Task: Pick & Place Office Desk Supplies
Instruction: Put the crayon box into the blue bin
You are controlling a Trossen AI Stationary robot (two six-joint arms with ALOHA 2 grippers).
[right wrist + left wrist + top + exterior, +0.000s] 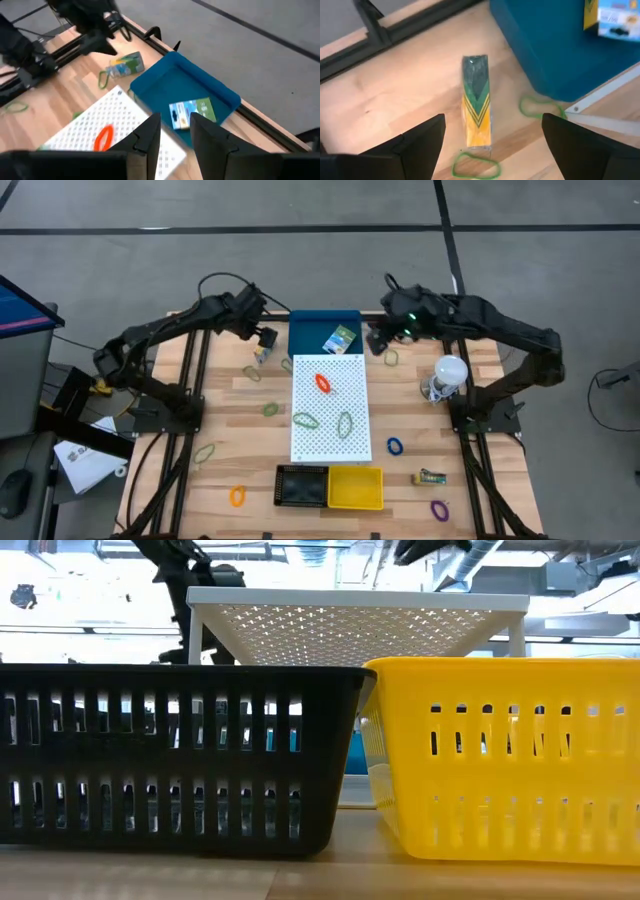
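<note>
Baskets, black and yellow, blocked the low view, while overhead showed the wooden table. Left gripper was spread wide over a green-yellow packet; right gripper was nearly closed, holding nothing, to the right of the blue tray.

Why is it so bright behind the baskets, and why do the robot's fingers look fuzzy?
Low view: the room's lights glare behind the black basket and yellow basket, so the background washes out. Left wrist view: the left gripper sits too near the lens, so its fingers blur; the packet beyond is sharper.
</note>
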